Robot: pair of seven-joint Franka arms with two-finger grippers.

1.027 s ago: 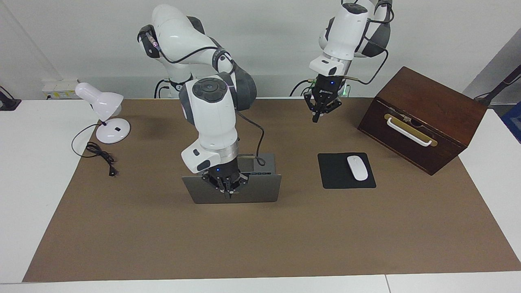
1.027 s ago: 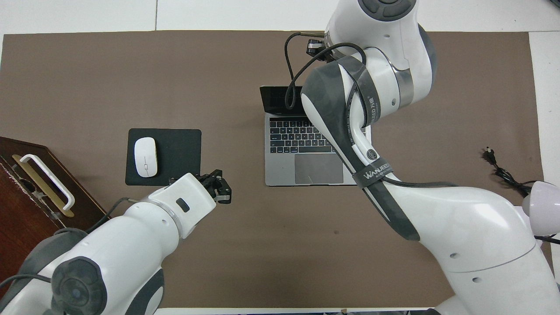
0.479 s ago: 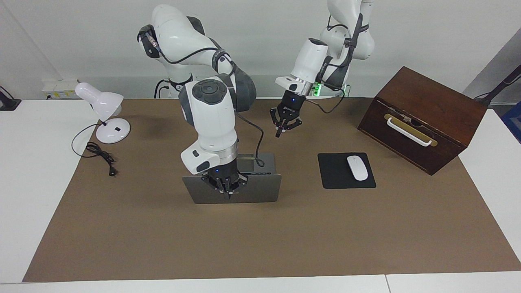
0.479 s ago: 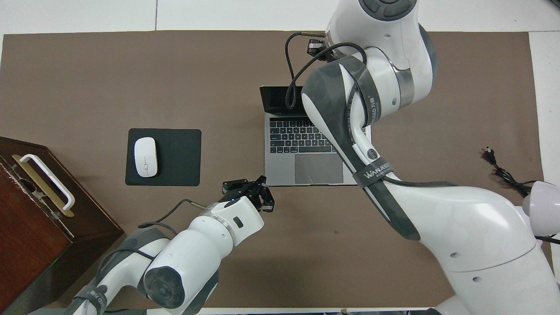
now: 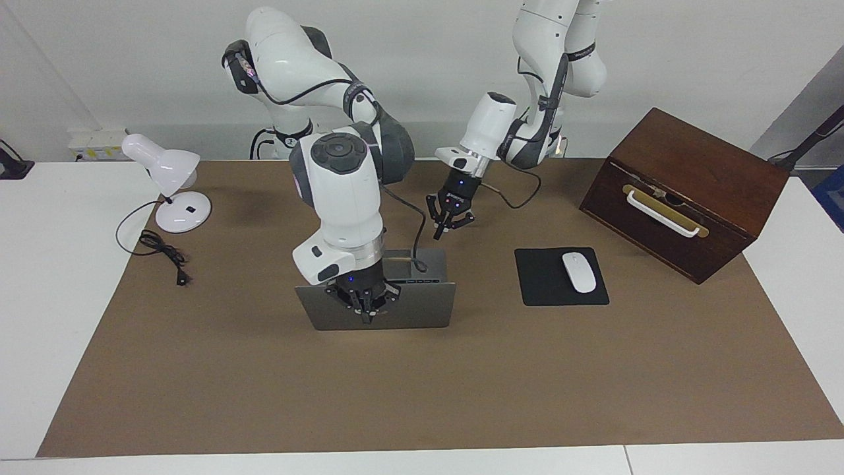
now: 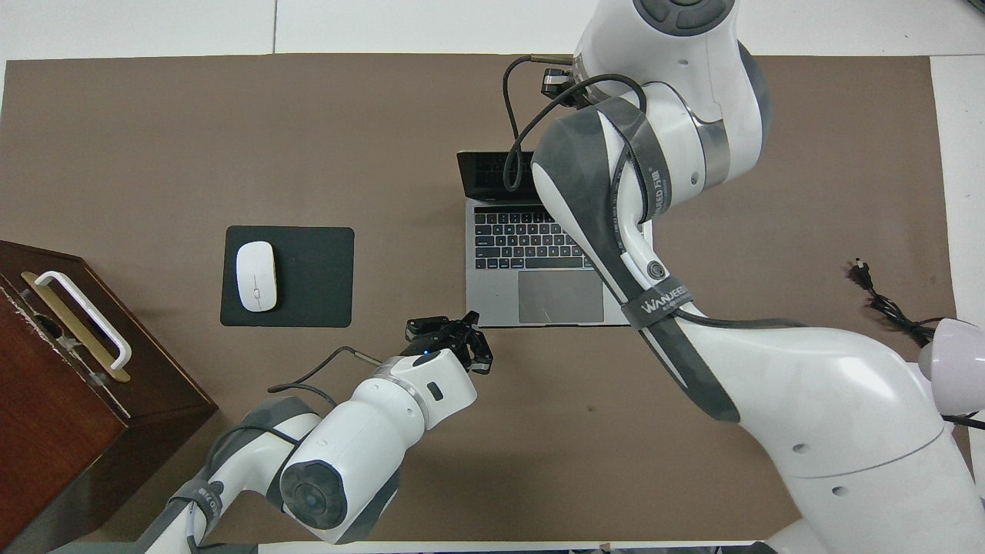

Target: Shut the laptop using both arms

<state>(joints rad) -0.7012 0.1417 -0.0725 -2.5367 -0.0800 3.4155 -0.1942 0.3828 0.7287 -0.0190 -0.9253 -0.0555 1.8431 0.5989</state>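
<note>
Nearest the robots, a white desk lamp (image 5: 165,168) stands at the right arm's end of the brown mat (image 5: 461,396), its black cord (image 5: 161,254) trailing onto the mat. A dark wooden box (image 5: 686,191) with a white handle (image 5: 663,214) sits at the left arm's end.

Next we see the left gripper (image 5: 448,223) hanging over bare mat. It is just nearer the robots than the laptop's (image 6: 492,296) corner toward the left arm's end. Its fingers are spread and hold nothing.

The laptop lies open in the middle of the mat. Its long axis runs across the table from one arm's end to the other. The trackpad (image 6: 560,296) is nearest the robots, then the keyboard (image 6: 523,238), then the screen (image 6: 481,175), which faces the robots. A black mouse pad (image 5: 544,280) carrying a white mouse (image 5: 579,272) lies beside the laptop toward the left arm's end, apart from it.

Farthest out, the lid (image 5: 422,310) stands up from the base, and the right gripper (image 5: 364,310) points down in front of its grey outer face. This gripper is closed, but we cannot tell whether it touches the lid.

Only the facing view shows the right gripper and the lid's outer face. In the overhead view the right arm (image 6: 616,208) covers that gripper and the part of the laptop toward the right arm's end. Only the overhead view shows the keys and trackpad.
</note>
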